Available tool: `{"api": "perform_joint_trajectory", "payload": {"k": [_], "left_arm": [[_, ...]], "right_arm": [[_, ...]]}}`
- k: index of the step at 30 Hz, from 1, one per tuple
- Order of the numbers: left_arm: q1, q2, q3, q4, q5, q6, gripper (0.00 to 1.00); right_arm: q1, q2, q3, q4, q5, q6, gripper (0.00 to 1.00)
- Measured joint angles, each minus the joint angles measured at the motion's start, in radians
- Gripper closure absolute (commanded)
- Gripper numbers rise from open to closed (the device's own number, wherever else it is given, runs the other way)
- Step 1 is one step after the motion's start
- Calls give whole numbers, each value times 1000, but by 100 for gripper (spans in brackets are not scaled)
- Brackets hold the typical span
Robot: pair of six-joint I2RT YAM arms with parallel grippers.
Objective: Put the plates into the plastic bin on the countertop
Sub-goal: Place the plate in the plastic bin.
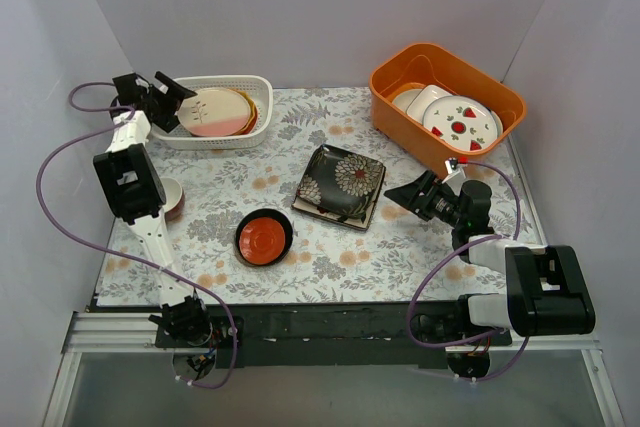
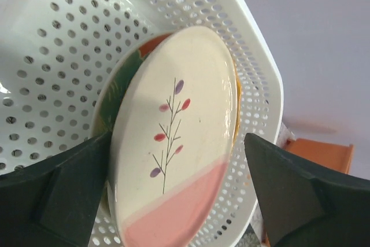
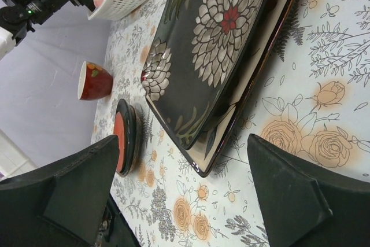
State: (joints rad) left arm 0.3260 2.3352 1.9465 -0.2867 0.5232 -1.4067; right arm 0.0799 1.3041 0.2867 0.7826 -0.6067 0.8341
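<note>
The white perforated bin (image 1: 250,87) stands at the back left of the fern-printed countertop (image 1: 400,257). In it a cream-and-pink round plate (image 1: 220,112) lies on a teal-and-red plate (image 2: 115,88). My left gripper (image 1: 175,102) is open and straddles the pink plate (image 2: 173,114) inside the bin (image 2: 58,56); the right finger (image 2: 289,189) stands apart from the rim. A dark floral square plate (image 1: 340,182) sits on a cream square plate (image 3: 225,134) mid-table. A small red dish (image 1: 264,237) lies near the front. My right gripper (image 1: 405,192) is open and empty beside the square plates (image 3: 214,44).
An orange tub (image 1: 385,77) at the back right holds white strawberry plates (image 1: 460,122). A small red cup (image 1: 172,197) stands at the left edge behind the left arm. Grey walls close in the table on three sides.
</note>
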Motion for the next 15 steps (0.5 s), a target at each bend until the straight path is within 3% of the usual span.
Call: {"api": "perform_joint_trajectory", "payload": {"k": [15], "left_arm": [[-23, -3, 78, -144, -232, 129, 2]], "right_arm": [[0, -23, 8, -35, 0, -8, 2]]}}
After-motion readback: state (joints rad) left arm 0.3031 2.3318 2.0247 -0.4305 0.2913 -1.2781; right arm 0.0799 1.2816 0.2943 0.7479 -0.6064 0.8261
